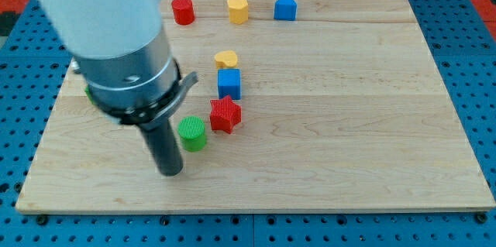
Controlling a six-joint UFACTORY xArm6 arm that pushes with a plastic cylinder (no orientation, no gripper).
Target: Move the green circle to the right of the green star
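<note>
My tip [171, 173] is being seen nearest the view's bottom, its end resting on the wooden board [349, 123] just below and to the left of the green circle [191, 134], close beside it, though contact cannot be made out. No jaws are being carried, the rod being plain. The red star [225, 114] is being shown just right of the green circle, the two nearly touching. Above it the blue cube [229, 84] is sitting, with a yellow block [225, 59] directly behind. A sliver of green [91, 97] is being glimpsed at the arm's left edge; its shape cannot be told. Along the view's top a red cylinder [183, 11], a yellow hexagonal block [238, 9] and a blue house-shaped block [285, 7] are lined up.
</note>
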